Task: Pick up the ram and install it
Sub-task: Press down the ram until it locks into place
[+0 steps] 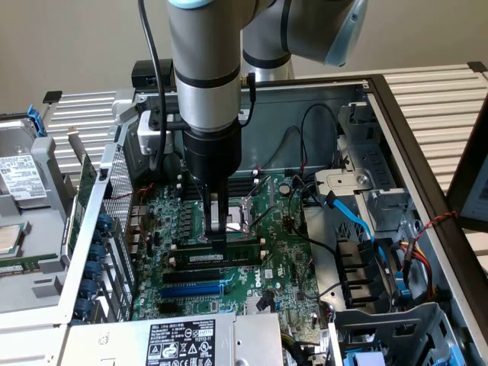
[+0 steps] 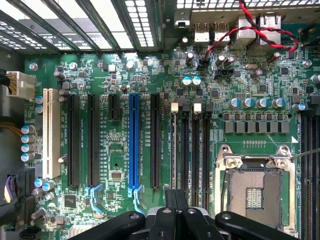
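Inside the opened computer case [image 1: 427, 152], above the green motherboard [image 1: 282, 259], my gripper [image 1: 217, 242] stands with its fingers pressed together and pointing straight down, touching the top edge of the ram [image 1: 229, 252], gripping nothing that I can make out. The ram lies directly beneath my fingertips, its long axis running out to either side of them, apparently seated along one of the black slots [image 2: 185, 150]. Beyond it lies the open processor socket [image 2: 255, 190]; on the nearer side, the blue expansion slot [image 1: 191, 290]. Loose black cables [image 1: 313, 137] and a blue cable [image 1: 351, 217] hang well apart, obstructing nothing.
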`<state>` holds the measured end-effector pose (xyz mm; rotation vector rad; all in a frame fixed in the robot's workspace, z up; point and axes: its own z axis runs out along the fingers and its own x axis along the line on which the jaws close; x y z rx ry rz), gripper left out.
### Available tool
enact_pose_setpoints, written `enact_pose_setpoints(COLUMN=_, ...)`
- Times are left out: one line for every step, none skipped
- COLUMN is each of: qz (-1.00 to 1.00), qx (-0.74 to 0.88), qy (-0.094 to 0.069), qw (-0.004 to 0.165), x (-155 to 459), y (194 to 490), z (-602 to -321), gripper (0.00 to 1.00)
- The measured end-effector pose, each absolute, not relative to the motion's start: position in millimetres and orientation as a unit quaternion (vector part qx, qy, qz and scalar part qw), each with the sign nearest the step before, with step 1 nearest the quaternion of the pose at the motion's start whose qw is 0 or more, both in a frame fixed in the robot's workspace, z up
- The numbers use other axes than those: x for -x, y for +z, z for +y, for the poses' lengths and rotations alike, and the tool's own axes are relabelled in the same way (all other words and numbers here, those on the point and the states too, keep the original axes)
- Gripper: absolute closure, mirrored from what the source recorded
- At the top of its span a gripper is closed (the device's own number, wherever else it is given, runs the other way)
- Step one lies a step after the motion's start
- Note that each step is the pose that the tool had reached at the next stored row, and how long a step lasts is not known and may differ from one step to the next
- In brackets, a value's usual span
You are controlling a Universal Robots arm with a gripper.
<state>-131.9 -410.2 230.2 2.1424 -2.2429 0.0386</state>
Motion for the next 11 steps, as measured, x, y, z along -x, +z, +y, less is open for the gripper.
enact_pose_setpoints(qz=-0.723, qx=-0.691, qy=0.012, qw=0.02, x=132.0, y=230.0, z=-410.2, gripper=0.89)
enact_pose_setpoints(qz=-0.723, qx=-0.691, qy=0.012, qw=0.02, x=132.0, y=229.9, z=-410.2, gripper=0.89)
enact_pose_setpoints(qz=-0.723, qx=-0.691, qy=0.012, qw=0.02, x=132.1, y=229.9, z=-410.2, gripper=0.89)
enact_pose_setpoints(qz=-0.723, qx=-0.691, qy=0.012, qw=0.02, x=132.1, y=229.7, z=-410.3, gripper=0.89)
enact_pose_setpoints(qz=-0.723, qx=-0.69, qy=0.012, qw=0.02, x=132.2, y=229.7, z=-410.5, gripper=0.89)
enact_pose_setpoints(qz=-0.723, qx=-0.69, qy=0.012, qw=0.02, x=132.1, y=229.7, z=-411.0, gripper=0.89)
enact_pose_setpoints(qz=-0.723, qx=-0.69, qy=0.012, qw=0.02, x=132.2, y=229.7, z=-411.5, gripper=0.89)
enact_pose_setpoints(qz=-0.723, qx=-0.69, qy=0.012, qw=0.02, x=132.1, y=229.7, z=-411.7, gripper=0.89)
enact_pose_setpoints(qz=-0.723, qx=-0.691, qy=0.012, qw=0.02, x=132.1, y=229.7, z=-411.8, gripper=0.89)
enact_pose_setpoints(qz=-0.723, qx=-0.691, qy=0.012, qw=0.019, x=132.1, y=229.7, z=-411.8, gripper=0.89)
enact_pose_setpoints(qz=-0.723, qx=-0.691, qy=0.012, qw=0.019, x=132.1, y=229.8, z=-412.0, gripper=0.89)
